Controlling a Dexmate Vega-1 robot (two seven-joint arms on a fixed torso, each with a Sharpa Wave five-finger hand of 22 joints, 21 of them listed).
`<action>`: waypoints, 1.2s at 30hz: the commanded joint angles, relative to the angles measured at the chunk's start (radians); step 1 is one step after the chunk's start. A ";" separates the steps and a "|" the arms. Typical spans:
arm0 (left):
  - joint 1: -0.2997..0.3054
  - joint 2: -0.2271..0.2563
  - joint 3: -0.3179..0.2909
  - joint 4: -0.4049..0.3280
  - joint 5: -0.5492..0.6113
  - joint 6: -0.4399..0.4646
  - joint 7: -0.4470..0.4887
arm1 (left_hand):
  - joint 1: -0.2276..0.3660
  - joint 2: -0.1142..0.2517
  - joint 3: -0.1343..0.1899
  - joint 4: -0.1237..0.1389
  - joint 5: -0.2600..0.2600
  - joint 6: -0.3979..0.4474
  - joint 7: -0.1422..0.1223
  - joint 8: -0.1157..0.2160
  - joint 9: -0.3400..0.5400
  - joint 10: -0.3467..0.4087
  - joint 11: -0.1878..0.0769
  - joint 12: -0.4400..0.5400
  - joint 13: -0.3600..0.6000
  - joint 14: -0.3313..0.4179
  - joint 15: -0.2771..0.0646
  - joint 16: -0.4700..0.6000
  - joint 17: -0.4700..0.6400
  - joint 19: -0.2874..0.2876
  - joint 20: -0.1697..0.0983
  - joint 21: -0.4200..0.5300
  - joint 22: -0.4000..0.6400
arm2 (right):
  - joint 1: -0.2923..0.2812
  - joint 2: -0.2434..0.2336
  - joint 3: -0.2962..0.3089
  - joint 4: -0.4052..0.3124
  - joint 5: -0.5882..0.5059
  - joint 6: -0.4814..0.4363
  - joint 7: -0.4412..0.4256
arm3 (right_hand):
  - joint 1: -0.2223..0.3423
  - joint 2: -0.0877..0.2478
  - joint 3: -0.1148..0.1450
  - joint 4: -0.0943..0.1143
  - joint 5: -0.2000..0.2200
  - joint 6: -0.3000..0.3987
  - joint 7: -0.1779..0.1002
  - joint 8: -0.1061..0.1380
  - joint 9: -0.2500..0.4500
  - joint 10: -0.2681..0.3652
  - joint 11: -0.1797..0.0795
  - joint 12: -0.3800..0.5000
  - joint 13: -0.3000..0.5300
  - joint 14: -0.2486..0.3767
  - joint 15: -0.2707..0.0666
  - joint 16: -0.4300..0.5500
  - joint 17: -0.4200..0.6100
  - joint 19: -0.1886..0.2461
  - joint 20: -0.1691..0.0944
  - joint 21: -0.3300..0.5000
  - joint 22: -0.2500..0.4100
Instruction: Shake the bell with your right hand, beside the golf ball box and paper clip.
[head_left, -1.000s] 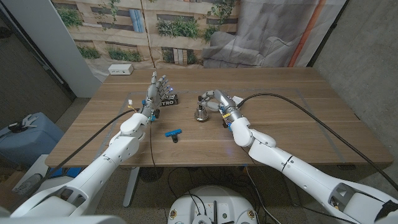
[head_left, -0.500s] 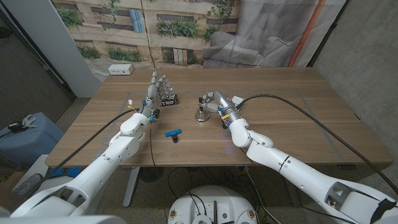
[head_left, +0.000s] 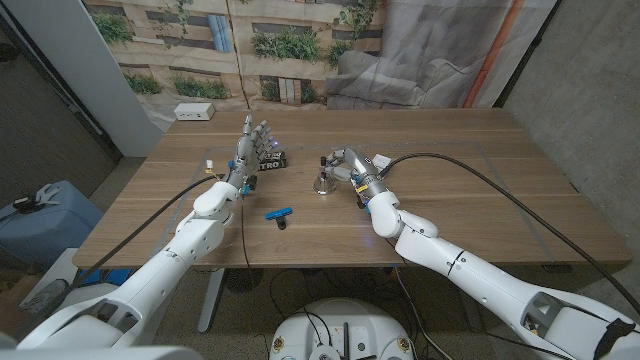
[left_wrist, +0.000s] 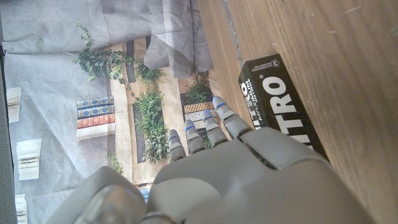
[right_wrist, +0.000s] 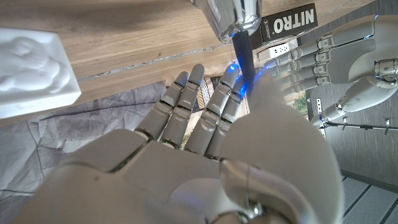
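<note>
Bell (head_left: 324, 182) stands upright on the wooden table (head_left: 480, 190), just in front of the right hand (head_left: 347, 163), and the fingers (right_wrist: 239, 84) of this hand are closed around its thin dark handle (right_wrist: 242, 50) above the shiny metal body. So the right hand holds the bell by the handle, which I judge is the correct place to take it, because a grip on the metal cup would dampen the sound. The bell looks like stiff polished metal, probably light for its size but smooth and slippery, and the thin handle could turn between the fingers if the shake is too strong. The left hand (head_left: 252, 148) stands with fingers straight and apart, holding nothing, just beside the black golf ball box (head_left: 270, 158), which lies between the two hands, nearer to the left one. A blue paper clip (head_left: 278, 213) lies on the table nearer to the robot than both hands, apart from the bell. A white block (right_wrist: 34, 62) lies beyond the right hand. The table is plain brown wood, hard and level. Behind it hang a printed backdrop (head_left: 290, 40) with plants and books and a grey cloth (head_left: 440, 50), and a white power strip (head_left: 194, 112) is at the far edge.
</note>
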 joint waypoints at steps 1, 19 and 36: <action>0.000 0.000 0.000 0.000 0.000 0.000 0.000 | -0.001 0.012 0.000 0.007 0.007 0.000 -0.006 0.006 0.004 0.003 -0.006 0.006 0.005 0.009 -0.098 0.006 0.005 0.007 0.001 0.007 0.006 | 0.000 -0.017 -0.002 -0.014 0.014 0.003 0.021 | -0.027 -0.016 -0.017 0.005 0.002 -0.027 0.001 -0.015 0.001 -0.038 -0.001 -0.009 0.001 -0.020 -0.130 -0.010 -0.002 -0.005 -0.079 -0.003 -0.001; 0.000 0.001 0.000 0.000 0.000 0.000 0.000 | -0.001 0.012 0.000 0.007 0.007 0.000 -0.006 0.006 0.004 0.003 -0.007 0.006 0.005 0.009 -0.098 0.005 0.005 0.008 0.001 0.007 0.006 | -0.010 -0.048 0.015 -0.030 0.060 0.060 0.071 | -0.154 -0.076 -0.080 0.022 0.036 -0.236 0.038 -0.123 -0.005 -0.255 0.022 -0.016 -0.018 -0.171 -0.108 -0.067 -0.001 -0.069 -0.034 -0.015 -0.003; 0.000 0.000 0.000 0.000 0.000 0.000 0.000 | -0.001 0.012 0.000 0.007 0.007 0.000 -0.006 0.006 0.004 0.003 -0.005 0.006 0.005 0.009 -0.098 0.005 0.005 0.008 0.001 0.007 0.006 | -0.037 -0.075 0.060 -0.052 0.153 0.168 0.129 | -0.273 -0.091 -0.119 0.051 0.063 -0.457 0.082 -0.204 -0.007 -0.512 0.086 -0.021 -0.037 -0.316 -0.035 -0.130 -0.019 -0.133 -0.007 -0.019 -0.004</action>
